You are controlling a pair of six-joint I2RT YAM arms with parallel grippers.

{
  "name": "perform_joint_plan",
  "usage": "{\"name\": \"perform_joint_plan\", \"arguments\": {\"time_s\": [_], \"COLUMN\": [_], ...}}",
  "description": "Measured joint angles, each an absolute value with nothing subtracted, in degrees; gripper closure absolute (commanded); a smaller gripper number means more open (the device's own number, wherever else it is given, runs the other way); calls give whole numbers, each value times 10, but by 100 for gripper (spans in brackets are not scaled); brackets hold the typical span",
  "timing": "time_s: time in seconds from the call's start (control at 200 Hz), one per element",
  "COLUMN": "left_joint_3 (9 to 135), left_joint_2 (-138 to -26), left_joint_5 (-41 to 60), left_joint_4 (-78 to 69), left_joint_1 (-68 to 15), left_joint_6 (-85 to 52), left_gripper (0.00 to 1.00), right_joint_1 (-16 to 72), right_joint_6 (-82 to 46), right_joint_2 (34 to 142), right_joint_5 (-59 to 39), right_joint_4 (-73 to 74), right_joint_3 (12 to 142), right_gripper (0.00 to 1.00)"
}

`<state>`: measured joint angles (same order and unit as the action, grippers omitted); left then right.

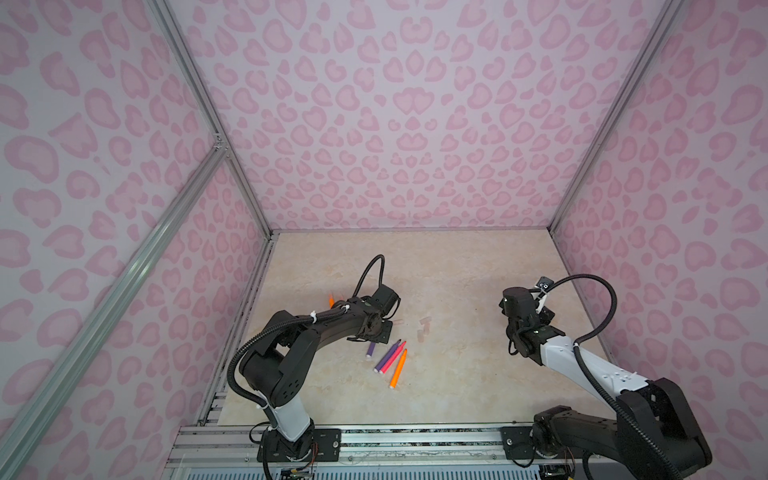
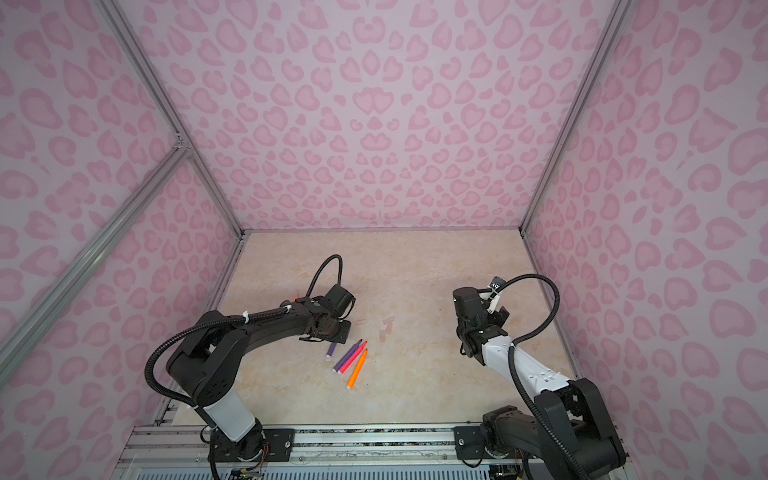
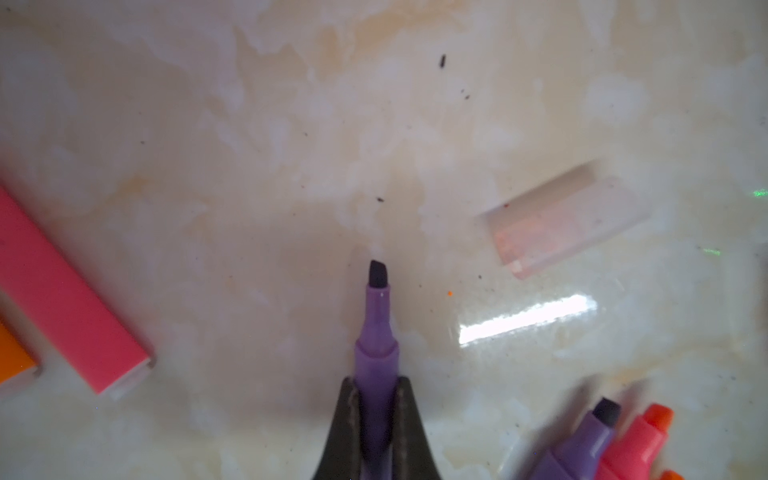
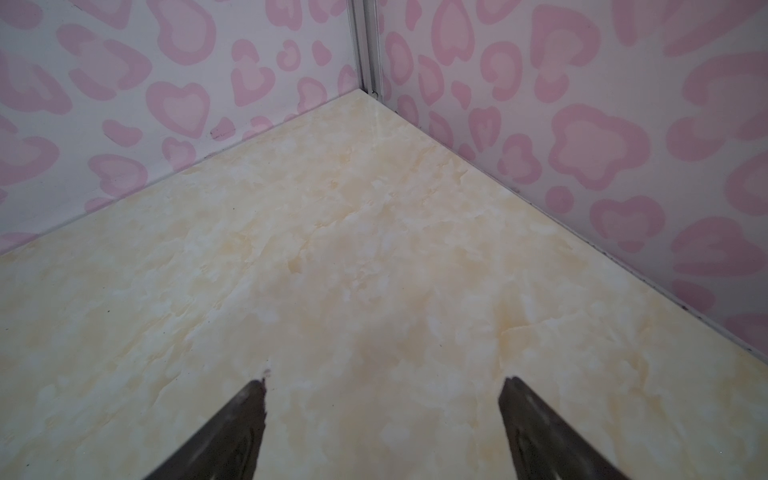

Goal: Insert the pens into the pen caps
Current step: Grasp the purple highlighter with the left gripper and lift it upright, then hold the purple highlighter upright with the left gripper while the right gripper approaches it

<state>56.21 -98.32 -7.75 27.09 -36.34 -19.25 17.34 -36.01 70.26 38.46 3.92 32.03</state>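
My left gripper (image 3: 376, 380) is shut on a purple pen (image 3: 376, 353), whose dark tip points out ahead, low over the table. A translucent pen cap (image 3: 565, 218) lies beyond the tip and off to one side. In both top views the pen's butt (image 1: 370, 350) (image 2: 331, 350) sticks out from under the left wrist. Beside it lie a purple pen (image 1: 388, 356), a pink pen (image 1: 395, 357) and an orange pen (image 1: 398, 369). More faint caps (image 1: 424, 322) (image 2: 388, 321) rest past them. My right gripper (image 4: 384, 384) stands open over bare table.
A pink pen (image 3: 70, 299) and an orange pen (image 3: 16, 361) lie by the left gripper's other side. An orange tip (image 1: 331, 300) peeks out behind the left arm. Patterned walls (image 1: 415, 124) close in the beige table (image 1: 457, 374) on three sides.
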Motion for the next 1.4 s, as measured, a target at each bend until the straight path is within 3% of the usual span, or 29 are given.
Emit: {"name": "perform_joint_plan", "arguments": {"time_s": [0.13,0.255,0.385,0.525,0.64,0.785,0.89,1.05,1.4], "left_joint_3": [524,480,435,350,290,281,281,291,303], "left_joint_2": [-898,-713,-556,-472,-441,-431,-435,-462,-473], "left_joint_5": [-71,-36,5,32,48,69,79,86,74], "left_joint_4": [258,201,82,-46,-93,-135,-141,-135,-133], "left_joint_1": [-365,-389,-403,-405,-406,-419,-432,-447,-460], "left_joint_6": [-192,-187,-174,-158,-146,-124,-108,-93,-76], "left_gripper": [97,97,97,96,96,96,96,96,96], "right_joint_1": [173,191,291,435,547,609,627,637,660], "right_joint_6": [-365,-389,-406,-426,-422,-408,-400,-394,-395], "right_joint_2": [689,619,501,422,429,502,555,625,685], "right_joint_5": [375,331,269,237,220,186,164,145,141], "right_joint_4": [19,-26,-17,51,103,143,152,149,134], "right_joint_3": [326,353,353,321,322,358,392,444,481], "right_gripper": [16,17,18,18,20,26,29,41,52]}}
